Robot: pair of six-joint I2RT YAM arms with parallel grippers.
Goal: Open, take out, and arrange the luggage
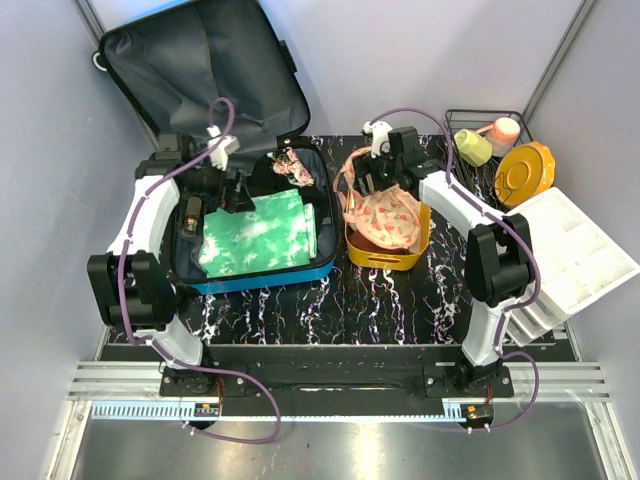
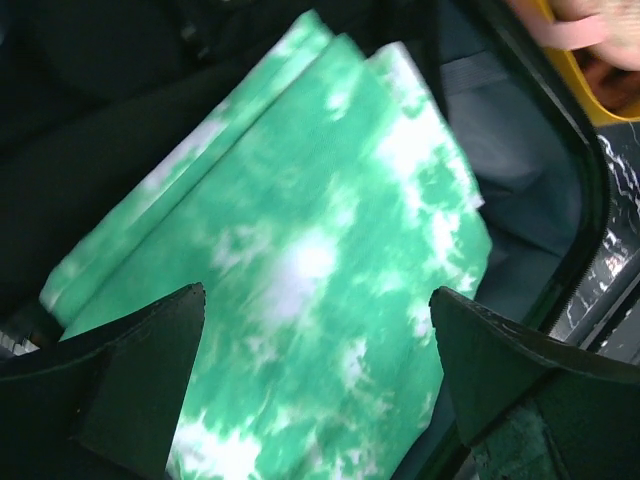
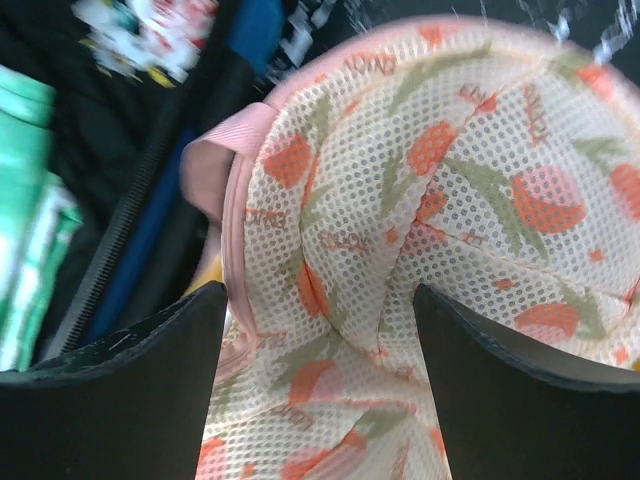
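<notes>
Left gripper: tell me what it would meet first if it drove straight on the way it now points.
Most likely the folded green-and-white cloth in the open luggage, filling the view between the spread fingers of the left gripper. Its distance is unclear.

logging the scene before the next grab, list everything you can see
luggage: one, bright blue, grey lining, open, table's left
folded cloth: one, green and white, inside luggage
floral item: one, pink and white, luggage's back right
basket: one, orange-yellow, table centre
mesh bag: one, pink, peach print, in basket
wire rack: one, black, back right
cup: one, yellow-green, in rack
round disc: one, orange, beside rack
compartment tray: one, white, right edge
table: one, black marbled
left gripper: open, over folded cloth
right gripper: open, over mesh bag
</notes>
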